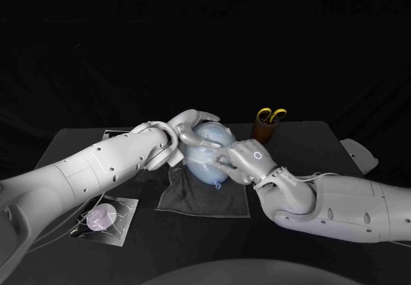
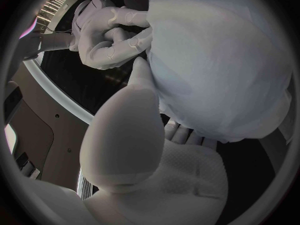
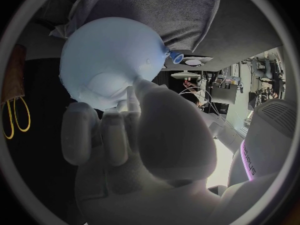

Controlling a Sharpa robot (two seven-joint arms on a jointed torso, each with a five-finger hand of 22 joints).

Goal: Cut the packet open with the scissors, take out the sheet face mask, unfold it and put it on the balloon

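The balloon (image 1: pixel 205 159) sits on the dark towel (image 1: pixel 201 200) at mid-table, the sheet mask (image 2: pixel 225 60) draped over it with a wrinkled edge, as far as I can judge. My left hand (image 1: pixel 184 129) cups its top, thumb one side and fingers the other; my right hand (image 1: pixel 248 160) has its fingers pressed together, tips against the mask, though whether they pinch its edge I cannot tell. A sideways tug could roll the balloon from my hold or drag the mask off.

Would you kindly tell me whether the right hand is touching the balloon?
Touching. In the right wrist view the right hand has its fingers pressed against the balloon, with no gap.
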